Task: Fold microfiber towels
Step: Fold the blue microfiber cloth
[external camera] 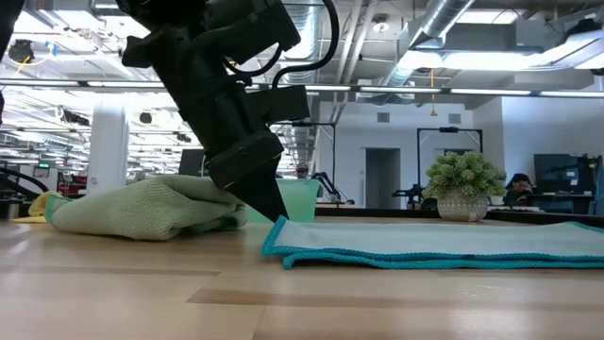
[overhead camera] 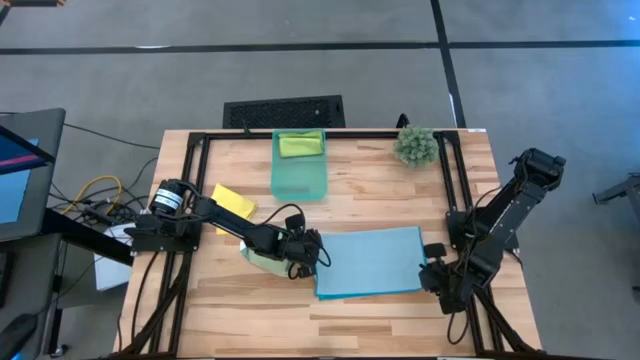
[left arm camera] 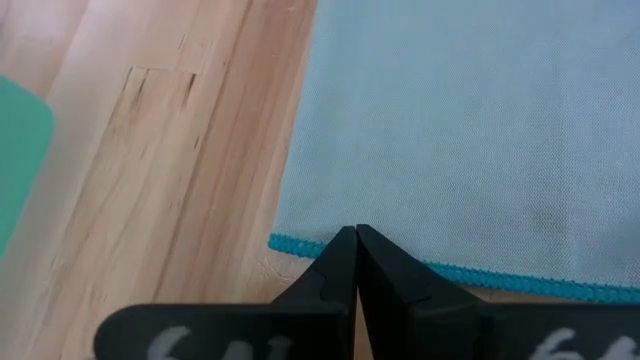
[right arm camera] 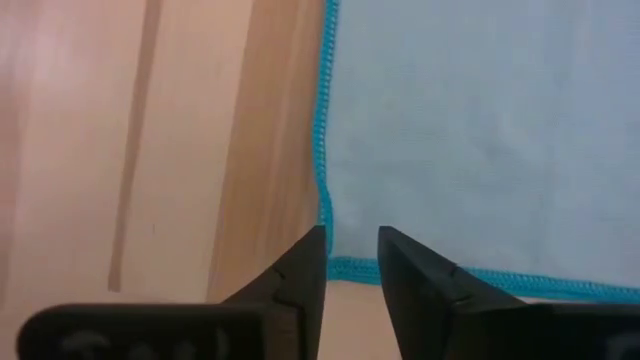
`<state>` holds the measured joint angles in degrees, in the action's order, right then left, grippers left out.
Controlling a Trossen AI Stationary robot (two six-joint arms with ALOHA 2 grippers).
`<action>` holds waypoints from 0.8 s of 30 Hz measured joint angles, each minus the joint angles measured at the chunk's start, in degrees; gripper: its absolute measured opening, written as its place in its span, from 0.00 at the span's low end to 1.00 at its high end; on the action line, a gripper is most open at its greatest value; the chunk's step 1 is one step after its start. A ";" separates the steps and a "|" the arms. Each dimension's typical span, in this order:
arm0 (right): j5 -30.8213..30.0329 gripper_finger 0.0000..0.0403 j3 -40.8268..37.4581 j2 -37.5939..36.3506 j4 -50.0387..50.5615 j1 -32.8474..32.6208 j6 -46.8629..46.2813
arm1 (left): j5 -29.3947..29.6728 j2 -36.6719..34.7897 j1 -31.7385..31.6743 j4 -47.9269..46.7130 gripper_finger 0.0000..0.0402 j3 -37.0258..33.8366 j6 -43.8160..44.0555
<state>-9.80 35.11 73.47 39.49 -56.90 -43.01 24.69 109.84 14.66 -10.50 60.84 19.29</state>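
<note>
The light blue towel (overhead camera: 372,262) lies folded in half, flat on the table. My left gripper (overhead camera: 312,256) is shut at the towel's left edge, pointing slantwise down. My right gripper (right arm camera: 352,238) hovers open over the towel's right near corner (right arm camera: 328,266); it is at the towel's right edge in the high view (overhead camera: 432,270). A pale green towel (external camera: 142,208) lies bunched under my left arm. A yellow towel (overhead camera: 232,200) lies flat at the left. A lime green towel (overhead camera: 300,145) sits in the teal bin (overhead camera: 300,178). My left gripper has its shut fingertips (external camera: 276,215) down on the light blue towel's hemmed left edge (left arm camera: 300,245), coming slantwise from above and from the table's left. Whether any cloth is pinched between the tips I cannot tell. The towel lies flat on the table there.
A small spiky green plant (overhead camera: 415,145) stands at the far right of the table. A black frame (overhead camera: 190,180) runs along the table's left, far and right sides. Bare wood lies along the near edge (overhead camera: 330,325).
</note>
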 joint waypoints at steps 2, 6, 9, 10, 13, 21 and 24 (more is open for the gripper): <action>0.38 0.28 0.00 0.00 -0.13 0.02 0.83 | 0.00 -0.01 0.00 0.01 0.00 0.00 0.00; 0.58 0.27 0.00 0.42 -0.54 0.02 1.05 | 0.00 -0.02 0.02 0.09 0.00 0.00 0.21; 0.90 0.27 0.00 2.27 -1.59 -0.01 1.30 | -0.02 -0.02 0.04 0.09 0.01 0.00 0.72; 1.17 0.28 0.00 3.07 -2.09 -0.01 1.70 | -0.02 -0.03 0.04 0.09 0.01 0.00 0.72; 2.25 0.28 0.00 5.76 -2.76 -0.01 3.77 | -0.04 -0.04 0.04 0.11 0.03 0.00 0.92; 2.72 0.16 0.12 7.66 -1.94 0.04 2.57 | -0.05 -0.04 0.04 1.01 0.15 0.00 0.39; 3.87 0.11 0.88 6.07 -0.60 0.11 1.18 | -0.07 -0.07 0.18 0.96 0.18 0.30 -0.45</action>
<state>-5.92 36.00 79.54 38.88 -56.79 -41.83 24.62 109.78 14.83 -9.54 61.14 18.84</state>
